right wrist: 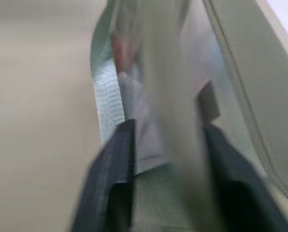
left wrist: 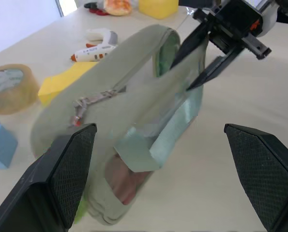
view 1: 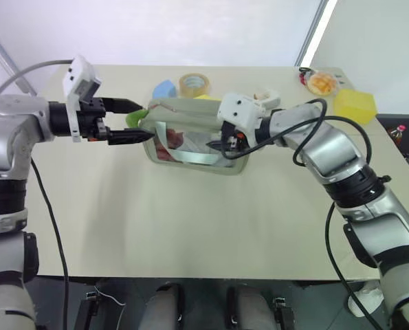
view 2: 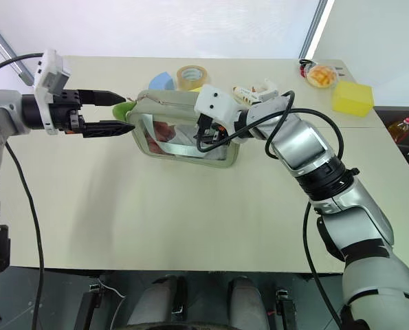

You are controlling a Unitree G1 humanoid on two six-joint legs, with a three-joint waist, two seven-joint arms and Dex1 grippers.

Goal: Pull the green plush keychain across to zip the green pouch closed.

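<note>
Stereo head views: the green pouch (view 1: 194, 141) stands on its long edge near the middle of the tabletop (view 1: 190, 227), clear window toward the camera, with the mint strap (view 1: 183, 157) looped across its front. The green plush keychain (view 1: 134, 118) sits at the pouch's left end, between the two widely spread fingers of the left tool (view 1: 127, 122), which reaches in level from the left and holds nothing. The right arm comes in from the right, elbow bent, wrist angled down toward the pouch; the right tool (view 1: 226, 146) meets the pouch's right end with its fingers drawn narrow on either side of the fabric edge. Left wrist view: the pouch's top is seen end-on, with its zipper line (left wrist: 98, 96) and a metal pull running along the upper panel, detail the head views do not resolve; the right tool's black fingers (left wrist: 202, 53) are seen at the far end, straddling the pouch rim. Right wrist view: strongly blurred, with two dark fingers (right wrist: 114, 169) flanking a pale fabric fold; firm grip cannot be confirmed. Behind the pouch lie a tape roll (view 1: 194, 84), a blue block (view 1: 164, 89) and a yellow box (view 1: 355, 104); the pouch's contents are indistinct behind the window.
</note>
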